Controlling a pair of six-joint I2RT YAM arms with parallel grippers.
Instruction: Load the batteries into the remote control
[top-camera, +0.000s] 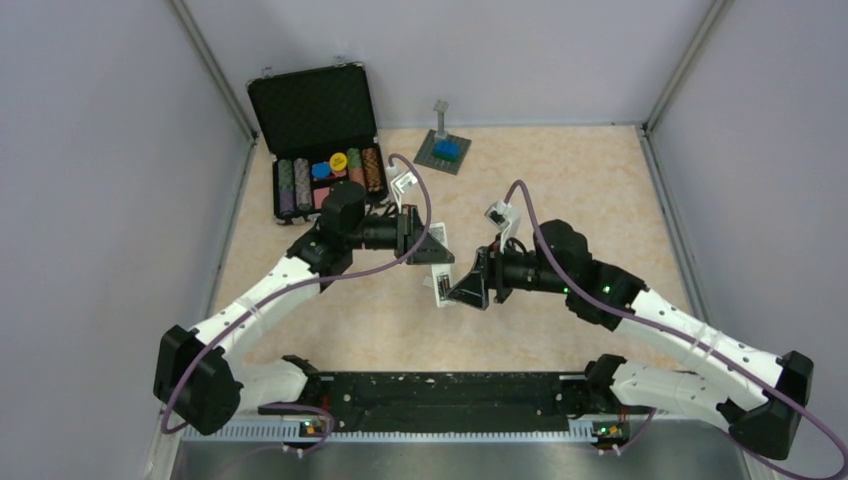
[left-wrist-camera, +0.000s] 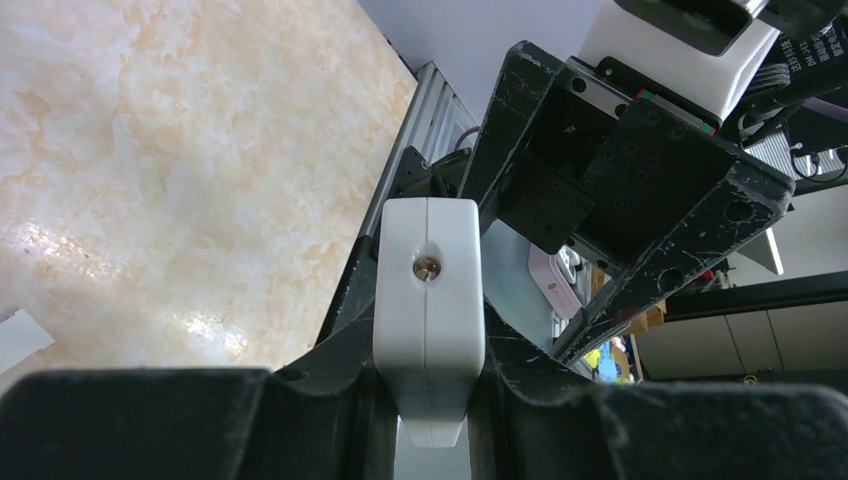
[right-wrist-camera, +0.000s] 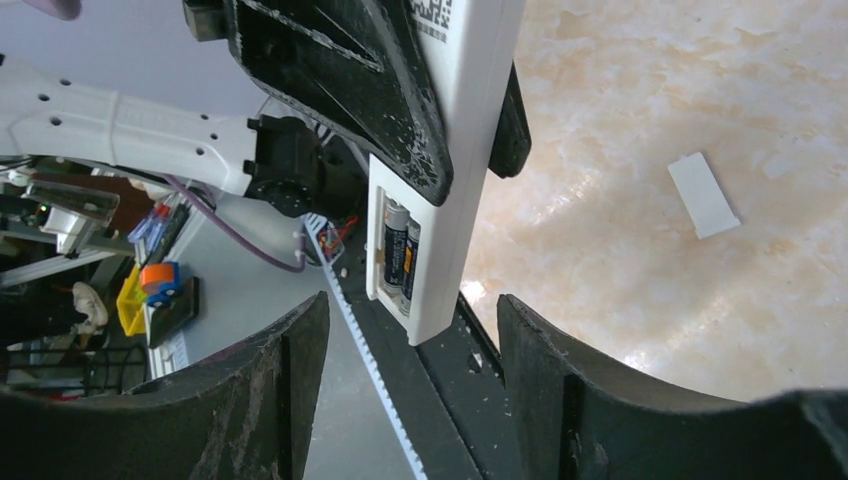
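Observation:
My left gripper (left-wrist-camera: 428, 345) is shut on the remote control (left-wrist-camera: 428, 290), a slim white bar held above the table's middle (top-camera: 441, 284). The left wrist view shows the bar's end face with a small metal screw. In the right wrist view the remote control (right-wrist-camera: 455, 190) hangs down with its back compartment uncovered. Two dark batteries (right-wrist-camera: 400, 255) lie side by side inside it. My right gripper (right-wrist-camera: 410, 400) is open just below and in front of the bar's lower end, touching nothing. From above, the right gripper (top-camera: 462, 288) sits right beside the remote control.
A small white cover plate (right-wrist-camera: 703, 195) lies flat on the marbled table. An open black case of poker chips (top-camera: 320, 150) stands at the back left, with a grey plate carrying a blue block (top-camera: 445, 150) beside it. A black rail (top-camera: 440, 395) runs along the near edge.

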